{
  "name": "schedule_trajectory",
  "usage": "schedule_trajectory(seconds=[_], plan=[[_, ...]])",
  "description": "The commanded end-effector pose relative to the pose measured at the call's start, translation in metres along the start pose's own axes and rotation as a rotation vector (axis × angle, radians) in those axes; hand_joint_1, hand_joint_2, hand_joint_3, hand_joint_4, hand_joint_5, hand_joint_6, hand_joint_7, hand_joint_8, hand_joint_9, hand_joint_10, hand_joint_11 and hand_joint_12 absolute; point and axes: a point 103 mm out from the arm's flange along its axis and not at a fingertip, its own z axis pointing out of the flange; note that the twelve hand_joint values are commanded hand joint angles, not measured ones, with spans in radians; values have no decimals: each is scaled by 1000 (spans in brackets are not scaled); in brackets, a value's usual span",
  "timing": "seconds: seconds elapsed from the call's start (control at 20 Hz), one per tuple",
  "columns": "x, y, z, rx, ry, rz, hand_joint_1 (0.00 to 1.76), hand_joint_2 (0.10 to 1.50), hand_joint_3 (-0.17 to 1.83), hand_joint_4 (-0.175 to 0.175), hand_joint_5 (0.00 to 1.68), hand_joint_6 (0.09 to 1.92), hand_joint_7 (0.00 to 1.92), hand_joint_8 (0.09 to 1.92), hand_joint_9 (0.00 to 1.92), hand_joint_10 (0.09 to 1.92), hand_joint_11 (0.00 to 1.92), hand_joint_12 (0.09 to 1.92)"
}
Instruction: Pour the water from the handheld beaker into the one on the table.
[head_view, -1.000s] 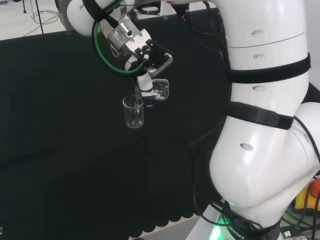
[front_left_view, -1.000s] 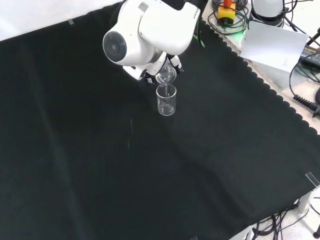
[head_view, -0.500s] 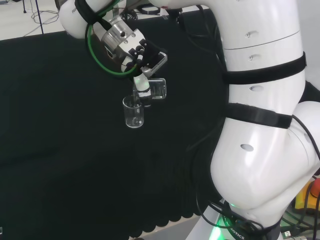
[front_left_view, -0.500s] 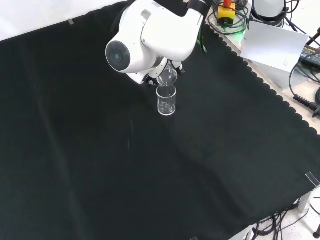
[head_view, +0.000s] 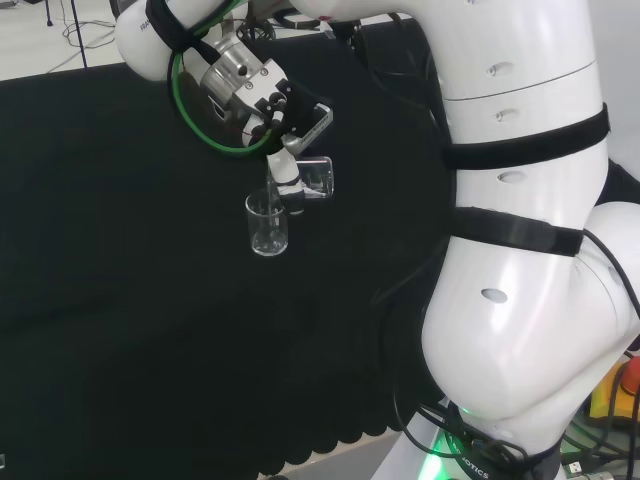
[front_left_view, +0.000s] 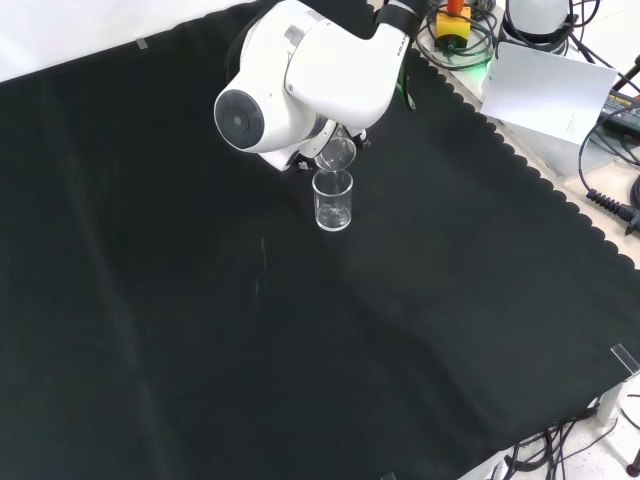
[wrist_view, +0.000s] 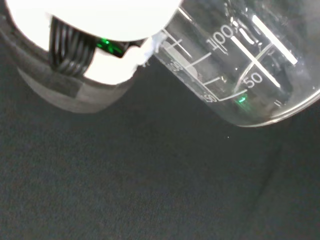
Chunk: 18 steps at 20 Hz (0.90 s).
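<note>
Over black cloth (front_left_view: 200, 330), hand (head_view: 285, 165) tips handheld beaker (head_view: 312, 178) above table beaker (head_view: 267, 224).

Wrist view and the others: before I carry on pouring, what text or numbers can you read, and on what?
"100": on the scale printed on the handheld beaker, wrist view.
"50": same scale, one numbered mark along.
Small print beside the scale lines: too blurred to read.
Lettering on the arm link, front view: too small to read.
Beaker on the table: no readable marks.
</note>
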Motion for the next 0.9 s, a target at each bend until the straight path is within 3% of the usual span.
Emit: schedule_trajectory(seconds=[0.05,0.5,0.6,0.9], plan=[[6,-1,-5,16,-29,0,1310,667,629,-175,1270,638,1316,627,1709,87,1454,599],[11,-2,-11,42,-50,9,1309,668,632,-175,1267,645,1313,635,1710,87,1454,601],[-2,-2,-3,37,-37,4,1309,668,632,-175,1266,647,1312,636,1710,87,1454,601],[-4,-3,-3,40,-35,-1,1309,668,633,-175,1264,650,1310,640,1710,87,1452,601]])
